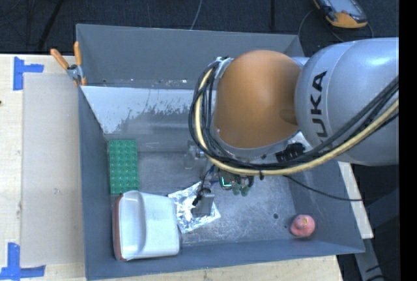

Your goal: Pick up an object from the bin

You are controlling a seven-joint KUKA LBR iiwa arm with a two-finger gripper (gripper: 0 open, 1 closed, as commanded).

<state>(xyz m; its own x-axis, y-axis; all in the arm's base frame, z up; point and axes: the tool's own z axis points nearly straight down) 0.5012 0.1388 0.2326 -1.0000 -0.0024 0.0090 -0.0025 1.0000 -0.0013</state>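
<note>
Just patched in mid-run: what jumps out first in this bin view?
The arm with its orange cover dominates, reaching in from the right over the middle of the bin, its tool down at a crumpled piece of foil. Left of the foil lies a white tub with a green studded plate just behind it; a small pink ball sits alone near the front right corner.

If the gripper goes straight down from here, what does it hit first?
Most likely the foil wad right under the gripper, beside the white tub. How far above the foil it sits is hard to judge.
</note>
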